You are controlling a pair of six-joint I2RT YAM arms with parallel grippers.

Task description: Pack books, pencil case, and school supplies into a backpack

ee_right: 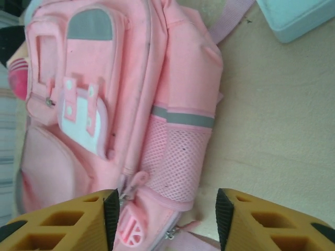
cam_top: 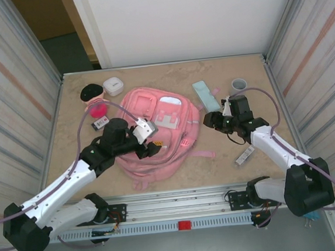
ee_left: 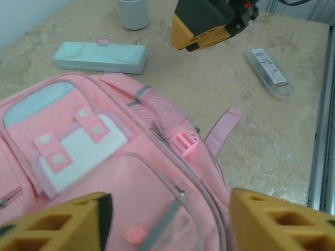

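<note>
The backpack [cam_top: 155,123] lies flat, front up, and both your grippers are at it. The left gripper [cam_top: 149,146] hangs over its lower front and the right gripper [cam_top: 209,120] is at its right edge.

On the left wrist camera your left gripper [ee_left: 170,222] stands wide and empty, with only the backpack's [ee_left: 104,157] front pocket below the gap. On the right wrist camera your right gripper [ee_right: 165,219] is also wide and empty. The mesh side pocket [ee_right: 175,157] and a pink buckle [ee_right: 131,230] lie just ahead of its gap. You cannot tell whether it is touching them.

The pencil case [cam_top: 205,96] lies on the table just beyond the right jaws, and the grey cup [cam_top: 238,85] stands beyond them and further out. The white box [cam_top: 113,86] and the doll [cam_top: 95,99] sit well beyond the left jaws. The white stick [cam_top: 243,156] lies behind the right jaws, beside that forearm and apart from the backpack. A loose pink strap [cam_top: 202,153] trails on the table between them.

The left wrist camera looks across the backpack to the pencil case [ee_left: 99,56], the cup [ee_left: 133,13] and the stick [ee_left: 269,70], whose dark print is readable here. A yellow finger [ee_left: 201,29] of the right arm hangs above the table between the case and the stick. The right wrist camera catches just a corner of the pencil case [ee_right: 298,18], far ahead of its jaws.
</note>
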